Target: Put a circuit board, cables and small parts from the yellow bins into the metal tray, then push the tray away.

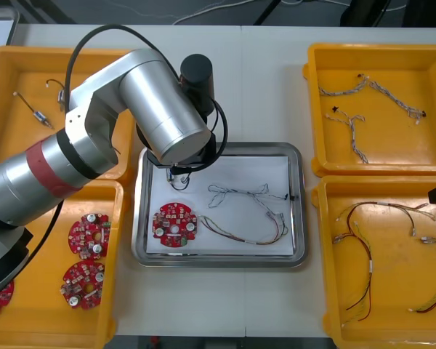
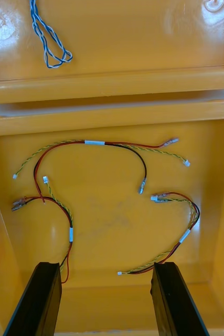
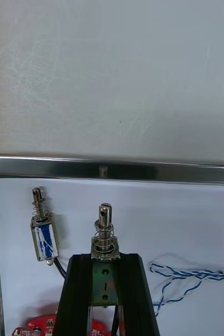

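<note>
Left pincer [image 3: 105, 258] at centre, tight on a small metal part [image 3: 105, 231]; right pincer [image 2: 106, 269] agape, far to the side.

No text, brand or number can be read anywhere on the table. A blue-and-white label on the loose part [image 3: 43, 239] lying in the tray [image 3: 112, 169] carries marks too small to make out, and the same goes for any print on the red board [image 1: 174, 224] beside it. The held part [image 3: 105, 231] clamped in the left gripper [image 3: 105, 257] and the white sleeves on the red-and-yellow cables [image 2: 94, 143] show no legible writing.
</note>
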`<act>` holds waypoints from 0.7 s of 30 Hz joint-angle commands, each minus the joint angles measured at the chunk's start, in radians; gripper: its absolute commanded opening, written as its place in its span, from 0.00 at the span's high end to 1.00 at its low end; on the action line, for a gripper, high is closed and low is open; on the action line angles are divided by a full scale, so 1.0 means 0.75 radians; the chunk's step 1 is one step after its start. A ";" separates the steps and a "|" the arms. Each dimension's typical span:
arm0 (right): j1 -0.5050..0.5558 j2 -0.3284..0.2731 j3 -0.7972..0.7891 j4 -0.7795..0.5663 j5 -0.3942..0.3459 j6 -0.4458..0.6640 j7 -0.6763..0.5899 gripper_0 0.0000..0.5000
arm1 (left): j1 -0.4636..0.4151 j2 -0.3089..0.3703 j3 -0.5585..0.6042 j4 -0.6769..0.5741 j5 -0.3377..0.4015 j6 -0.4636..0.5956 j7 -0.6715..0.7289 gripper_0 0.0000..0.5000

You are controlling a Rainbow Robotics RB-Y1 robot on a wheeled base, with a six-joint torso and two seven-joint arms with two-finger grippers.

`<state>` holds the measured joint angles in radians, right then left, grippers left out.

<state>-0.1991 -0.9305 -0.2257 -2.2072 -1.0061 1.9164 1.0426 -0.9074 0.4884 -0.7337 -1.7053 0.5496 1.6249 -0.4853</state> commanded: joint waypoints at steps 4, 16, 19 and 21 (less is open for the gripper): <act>0.014 -0.052 -0.043 -0.033 -0.008 0.005 -0.034 0.00 | -0.005 -0.058 -0.034 0.014 -0.080 -0.005 -0.200 1.00; 0.014 -0.052 -0.043 -0.033 -0.008 0.005 -0.034 0.00 | 0.087 -0.060 -0.057 0.016 -0.181 -0.076 -0.253 1.00; 0.014 -0.052 -0.043 -0.033 -0.008 0.005 -0.034 0.00 | 0.105 -0.058 -0.057 0.016 -0.195 -0.082 -0.265 1.00; 0.014 -0.052 -0.043 -0.033 -0.008 0.005 -0.034 0.00 | 0.116 -0.058 -0.057 0.016 -0.203 -0.086 -0.269 1.00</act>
<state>-0.1991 -0.9305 -0.2257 -2.2073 -1.0061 1.9164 1.0426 -0.8417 0.4675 -0.7589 -1.6845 0.4172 1.5739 -0.6011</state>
